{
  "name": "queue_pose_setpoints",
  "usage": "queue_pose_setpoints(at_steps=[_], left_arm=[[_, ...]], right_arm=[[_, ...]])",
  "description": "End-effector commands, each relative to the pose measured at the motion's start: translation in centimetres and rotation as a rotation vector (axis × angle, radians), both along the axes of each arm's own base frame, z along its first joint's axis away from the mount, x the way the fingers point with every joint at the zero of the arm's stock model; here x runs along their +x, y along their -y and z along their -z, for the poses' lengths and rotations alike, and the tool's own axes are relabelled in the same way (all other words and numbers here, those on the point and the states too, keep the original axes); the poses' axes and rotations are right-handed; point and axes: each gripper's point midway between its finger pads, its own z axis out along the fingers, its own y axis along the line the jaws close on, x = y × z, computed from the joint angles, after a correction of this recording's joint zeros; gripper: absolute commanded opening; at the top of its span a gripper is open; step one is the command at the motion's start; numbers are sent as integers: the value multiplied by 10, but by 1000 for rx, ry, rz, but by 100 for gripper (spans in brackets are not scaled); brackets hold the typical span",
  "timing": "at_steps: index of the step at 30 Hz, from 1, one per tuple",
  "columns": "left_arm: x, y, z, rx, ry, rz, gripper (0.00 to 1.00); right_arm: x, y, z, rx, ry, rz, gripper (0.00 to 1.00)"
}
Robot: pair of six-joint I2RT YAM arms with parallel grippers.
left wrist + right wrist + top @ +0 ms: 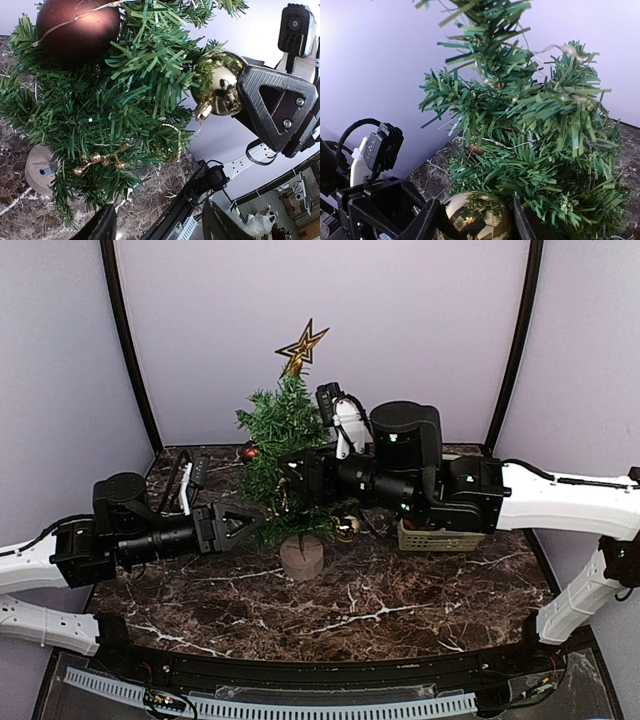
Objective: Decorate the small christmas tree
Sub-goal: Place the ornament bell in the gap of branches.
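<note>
While the small christmas tree stands mid-frame in the top view on the marble table, the right gripper pinches a gold bauble at its branches, and the left gripper hangs at the tree's lower left with its fingers spread apart

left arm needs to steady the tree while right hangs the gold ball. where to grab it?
Grip the thin trunk just above the stump base, low, from the left arm's side. The branches are bristly and would likely give; the trunk is the stiff, narrow part. The right gripper with its gold ball occupies the other side.
</note>
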Motion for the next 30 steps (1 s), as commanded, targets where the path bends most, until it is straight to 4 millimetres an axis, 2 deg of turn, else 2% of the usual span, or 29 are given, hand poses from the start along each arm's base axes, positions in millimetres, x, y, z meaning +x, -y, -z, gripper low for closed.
queue_pose_setpoints(at_steps=[1,11,18,22,25,30], left_arm=[[-1,5,-21,-58,19,29,61],[1,12,-19,-63,4,48,61],[2,10,-19,-76,35,43,60],[2,2,-16,-101,55,20,60],[1,0,-15,-104,65,20,61],[-6,16,-22,-128,131,105,62]], right_arm=[[5,2,-31,67,86,44,37],[10,-6,-32,121,87,62,36],[-12,-12,-43,181,38,-49,36],[-25,-1,-50,224,-1,-62,36],[-27,12,-51,250,-44,-25,35],[-28,24,-52,323,-108,1,35]])
